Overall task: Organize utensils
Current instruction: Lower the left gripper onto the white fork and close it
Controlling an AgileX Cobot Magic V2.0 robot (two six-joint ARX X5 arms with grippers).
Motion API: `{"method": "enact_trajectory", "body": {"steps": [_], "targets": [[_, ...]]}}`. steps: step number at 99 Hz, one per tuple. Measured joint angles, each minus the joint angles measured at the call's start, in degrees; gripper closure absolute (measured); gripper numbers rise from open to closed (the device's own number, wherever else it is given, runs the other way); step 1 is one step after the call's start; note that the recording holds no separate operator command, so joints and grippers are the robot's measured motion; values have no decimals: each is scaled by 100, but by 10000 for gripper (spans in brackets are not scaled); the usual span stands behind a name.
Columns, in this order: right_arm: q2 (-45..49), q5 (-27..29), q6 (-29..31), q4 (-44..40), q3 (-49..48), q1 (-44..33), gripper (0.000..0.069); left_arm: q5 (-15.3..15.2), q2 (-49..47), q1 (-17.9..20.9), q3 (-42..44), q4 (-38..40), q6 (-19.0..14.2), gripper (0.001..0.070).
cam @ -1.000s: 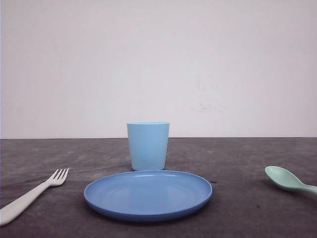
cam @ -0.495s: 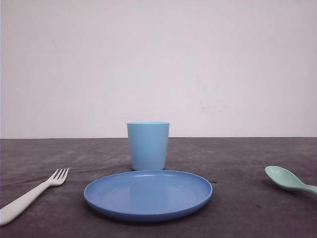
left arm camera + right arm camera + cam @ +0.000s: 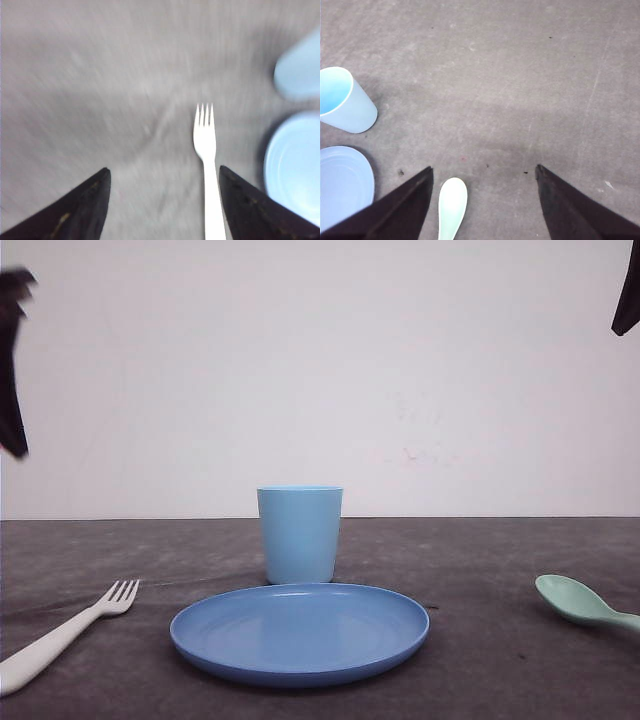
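Note:
A white fork (image 3: 62,635) lies on the dark table at the front left, tines pointing away. A mint-green spoon (image 3: 578,602) lies at the front right, bowl up. My left gripper (image 3: 163,170) hangs open high above the table, and the fork (image 3: 207,165) lies under it close to one finger. My right gripper (image 3: 483,169) is open too, with the spoon (image 3: 452,205) on the table below, near one finger. In the front view, dark parts of the left arm (image 3: 12,360) and right arm (image 3: 629,290) show at the top corners.
A round blue plate (image 3: 299,631) sits at the table's front centre, with a light blue cup (image 3: 299,534) upright just behind it. The plate (image 3: 340,185) and cup (image 3: 342,100) also appear beside the spoon in the right wrist view. Bare table lies between plate and each utensil.
Both arms have come into the front view at the top corners, the left one blurred by motion. The fork, spoon, plate and cup have not moved.

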Motion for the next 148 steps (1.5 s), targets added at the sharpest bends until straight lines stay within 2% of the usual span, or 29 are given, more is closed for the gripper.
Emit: {"method": "enact_trajectory", "body": {"steps": [18, 37, 51, 64, 88, 103, 111, 140, 148], "targets": [[0, 0, 0, 0, 0, 0, 280, -52, 686, -623, 0, 87, -271, 294], [0, 0, 4, 0, 0, 0, 280, -365, 1401, -1311, 0, 289, -472, 308], [0, 0, 15, 0, 0, 0, 280, -621, 1823, -1613, 0, 562, -553, 324], [0, 0, 17, -9, 0, 0, 280, -634, 2120, -1694, 0, 831, -656, 335], [0, 0, 17, -63, 0, 4, 280, -647, 2420, -1722, 0, 1143, -841, 445], [0, 0, 17, -87, 0, 4, 280, -651, 2500, -1722, 0, 1220, -916, 601], [0, 0, 17, -87, 0, 4, 280, -673, 2516, -1722, 2, 1222, -942, 651], [0, 0, 17, -87, 0, 4, 280, -675, 2531, -1722, 72, 1176, -935, 661], [0, 4, 17, -87, 0, 4, 280, -791, 2505, -1722, 227, 1132, -898, 661]]}}
